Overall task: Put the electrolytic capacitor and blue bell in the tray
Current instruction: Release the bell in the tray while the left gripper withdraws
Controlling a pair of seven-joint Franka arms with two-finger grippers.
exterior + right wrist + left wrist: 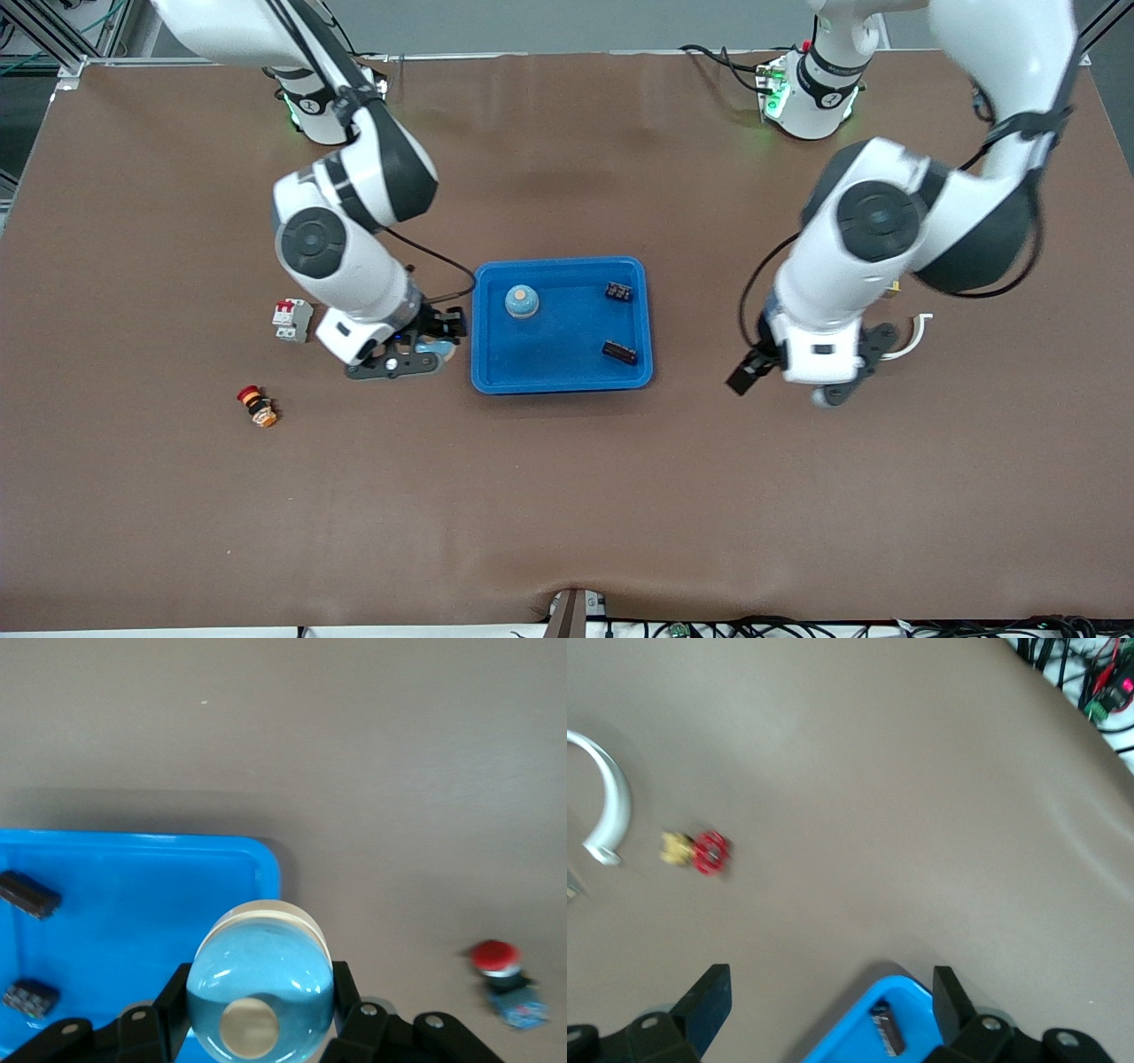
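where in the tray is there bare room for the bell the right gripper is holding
Bare floor in the bright blue plastic tray: the corner nearest the front camera at the right arm's end, and the middle strip between the round pale blue bell and the two small dark components. Those crowd the left arm's end.

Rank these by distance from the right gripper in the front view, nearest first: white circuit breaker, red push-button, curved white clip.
From the right gripper, by the tray's edge:
1. White circuit breaker, beside it, toward the table's right-arm end.
2. Red push-button, nearer the camera.
3. Curved white clip, by the left arm.
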